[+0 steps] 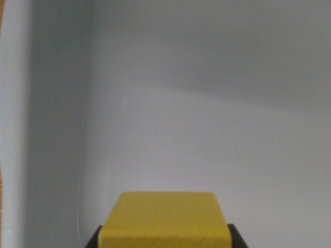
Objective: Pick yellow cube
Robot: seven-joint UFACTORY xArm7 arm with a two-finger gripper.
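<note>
Claw (164, 238) tips mostly hidden, cut off btm edge, flanking yellow cube (165, 219).

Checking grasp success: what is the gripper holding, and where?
The yellow cube, flanked on its two opposite sides by the dark fingers; it appears held.

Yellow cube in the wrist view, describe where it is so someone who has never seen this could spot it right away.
Most of the picture is a pale grey-white surface with a raised wall down the wrist view's left. At the bottom centre sits the yellow cube, with dark gripper parts showing at its two lower corners. It is the only brightly coloured object in view.
</note>
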